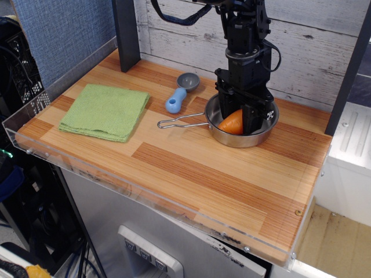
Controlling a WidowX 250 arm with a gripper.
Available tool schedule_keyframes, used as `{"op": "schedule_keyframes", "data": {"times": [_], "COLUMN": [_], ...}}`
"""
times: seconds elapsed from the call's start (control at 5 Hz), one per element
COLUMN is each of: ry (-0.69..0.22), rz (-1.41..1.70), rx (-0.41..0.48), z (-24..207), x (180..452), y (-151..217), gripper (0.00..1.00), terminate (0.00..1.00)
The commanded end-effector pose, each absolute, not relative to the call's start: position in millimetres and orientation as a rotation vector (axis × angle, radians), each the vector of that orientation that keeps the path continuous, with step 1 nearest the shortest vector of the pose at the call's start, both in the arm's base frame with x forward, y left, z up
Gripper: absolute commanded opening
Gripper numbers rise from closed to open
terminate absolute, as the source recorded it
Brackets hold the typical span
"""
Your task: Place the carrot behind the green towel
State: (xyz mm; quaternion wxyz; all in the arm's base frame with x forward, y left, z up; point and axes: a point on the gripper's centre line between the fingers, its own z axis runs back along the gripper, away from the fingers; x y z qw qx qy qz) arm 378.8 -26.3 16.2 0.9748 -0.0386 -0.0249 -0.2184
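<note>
**Gripper down in the pan, fingers either side of the carrot**

You have the gripper lowered into the steel pan on the right half of the worktop. Its two dark fingers stand upright, one on each side of the carrot, and the orange body shows in the narrow gap between them. The fingers look closed against the carrot, so you appear to have hold of it (the contact itself is partly hidden by the finger in front). The carrot sits low in the pan's bowl, tilted, with its narrower end pointing down and toward the front left; you cannot tell from this view whether it touches the pan's floor or is just clear of it.

The pan's wire handle reaches out to the left across the wood. Just behind that handle lies the blue-handled grey scoop, its grey bowl toward the back wall and its blue handle toward the front.

The green towel lies flat and folded on the left part of the worktop, well apart from the pan and the carrot. The strip of wood behind it, toward the dark post, is bare.
</note>
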Motion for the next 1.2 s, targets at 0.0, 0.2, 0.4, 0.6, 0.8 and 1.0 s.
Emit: {"op": "schedule_keyframes", "data": {"times": [0.0, 0.2, 0.4, 0.6, 0.8, 1.0], "ry": [-0.052, -0.143, -0.209, -0.233, -0.201, -0.201], "rz": [-0.398, -0.292, -0.184, -0.037, 0.058, 0.112], "rx": [-0.046, -0.052, -0.066, -0.090, -0.085, -0.011], "z": [20.4, 54.9, 81.7, 88.2, 74.7, 58.4], "x": [371.5, 363.8, 353.9, 347.9, 354.2, 363.0], "y": [-16.6, -3.7, 12.2, 46.1, 76.2, 96.0], "gripper": [0.00, 0.00, 0.00, 0.00, 0.00, 0.00], "terminate": [0.00, 0.00, 0.00, 0.00, 0.00, 0.00]}}
